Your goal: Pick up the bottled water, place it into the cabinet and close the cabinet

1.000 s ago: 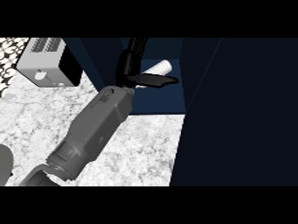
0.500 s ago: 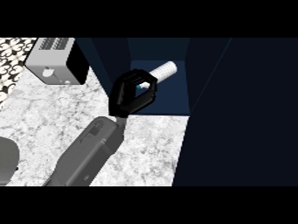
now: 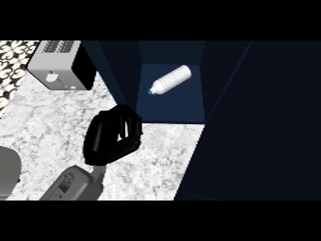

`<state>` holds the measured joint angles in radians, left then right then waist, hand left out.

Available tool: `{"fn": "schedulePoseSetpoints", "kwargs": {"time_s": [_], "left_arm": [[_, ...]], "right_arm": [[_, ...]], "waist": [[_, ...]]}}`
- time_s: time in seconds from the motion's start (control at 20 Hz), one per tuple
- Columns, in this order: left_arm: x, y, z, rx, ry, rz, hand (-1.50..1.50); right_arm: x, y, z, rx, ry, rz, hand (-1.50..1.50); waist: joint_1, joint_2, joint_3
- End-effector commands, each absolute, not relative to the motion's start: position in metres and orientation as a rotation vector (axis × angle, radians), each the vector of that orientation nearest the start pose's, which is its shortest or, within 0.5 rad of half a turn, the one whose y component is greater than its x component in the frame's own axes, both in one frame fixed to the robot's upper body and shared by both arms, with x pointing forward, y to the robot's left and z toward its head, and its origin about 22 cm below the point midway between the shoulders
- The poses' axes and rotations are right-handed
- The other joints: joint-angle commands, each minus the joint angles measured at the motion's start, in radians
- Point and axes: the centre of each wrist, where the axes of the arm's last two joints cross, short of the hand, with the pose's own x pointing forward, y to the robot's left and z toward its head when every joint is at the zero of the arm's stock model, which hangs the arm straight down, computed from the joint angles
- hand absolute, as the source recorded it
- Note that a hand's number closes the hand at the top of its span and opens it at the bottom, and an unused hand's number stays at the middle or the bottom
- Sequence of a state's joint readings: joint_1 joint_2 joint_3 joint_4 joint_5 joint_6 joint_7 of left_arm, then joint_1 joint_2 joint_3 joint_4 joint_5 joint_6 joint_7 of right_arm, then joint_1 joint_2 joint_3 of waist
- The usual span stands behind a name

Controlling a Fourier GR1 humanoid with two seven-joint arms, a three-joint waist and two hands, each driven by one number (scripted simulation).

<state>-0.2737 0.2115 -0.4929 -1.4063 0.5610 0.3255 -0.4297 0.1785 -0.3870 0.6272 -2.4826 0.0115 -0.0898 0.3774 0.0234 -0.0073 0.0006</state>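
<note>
White ribbed plastic water bottle point(image 3: 170, 80): lying inside dark blue cabinet point(image 3: 173, 110); black hand point(image 3: 113, 136): fingers curled, holding nothing, above marble counter point(image 3: 156, 155).

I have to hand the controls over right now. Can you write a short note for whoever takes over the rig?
Hands: one robot hand shows over the counter just outside the cabinet, fingers curled, holding nothing. The other is out of view.
Things: the bottled water lies on its side inside the cabinet, cap toward the front. The cabinet door stands open at the right. A toaster sits on the counter at the left.
Done: bottle picked up and placed inside.
Left: close the cabinet door.
</note>
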Motion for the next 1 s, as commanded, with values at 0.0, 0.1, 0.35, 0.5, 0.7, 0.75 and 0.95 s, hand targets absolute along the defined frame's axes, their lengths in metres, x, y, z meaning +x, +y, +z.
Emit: {"fn": "schedulePoseSetpoints", "kwargs": {"time_s": [0.0, 0.1, 0.35, 0.5, 0.7, 0.75, 0.95], "left_arm": [[0.245, 0.168, 0.014, -0.305, -1.854, 0.112, 1.5], [0.222, 0.198, 0.017, -0.31, -1.862, 0.069, 1.5], [0.206, 0.227, 0.013, -0.273, -1.866, 0.107, 1.5], [0.198, 0.234, 0.032, -0.287, -1.862, 0.138, 1.5], [0.194, 0.257, 0.016, -0.253, -1.88, 0.16, 1.5], [0.193, 0.251, 0.025, -0.278, -1.87, 0.156, 1.5], [0.187, 0.269, 0.023, -0.278, -1.868, 0.162, 1.5]], "right_arm": [[0.099, -0.159, 0.174, 0.452, -1.767, 0.564, 1.5], [0.097, -0.148, 0.17, 0.462, -1.775, 0.576, 1.5], [0.105, -0.1, 0.167, 0.517, -1.741, 0.632, 1.5], [0.11, -0.078, 0.167, 0.591, -1.717, 0.691, 1.5], [0.095, -0.056, 0.174, 0.583, -1.742, 0.765, 1.5], [0.102, -0.055, 0.179, 0.565, -1.768, 0.814, 1.5], [0.121, -0.045, 0.184, 0.461, -1.883, 0.73, 1.5]], "waist": [[-0.012, 0.004, -0.001], [-0.006, 0.001, -0.002], [-0.01, 0.003, -0.002], [-0.006, 0.004, -0.001], [-0.009, 0.002, -0.003], [-0.002, 0.002, -0.003], [0.013, 0.003, -0.005]]}}
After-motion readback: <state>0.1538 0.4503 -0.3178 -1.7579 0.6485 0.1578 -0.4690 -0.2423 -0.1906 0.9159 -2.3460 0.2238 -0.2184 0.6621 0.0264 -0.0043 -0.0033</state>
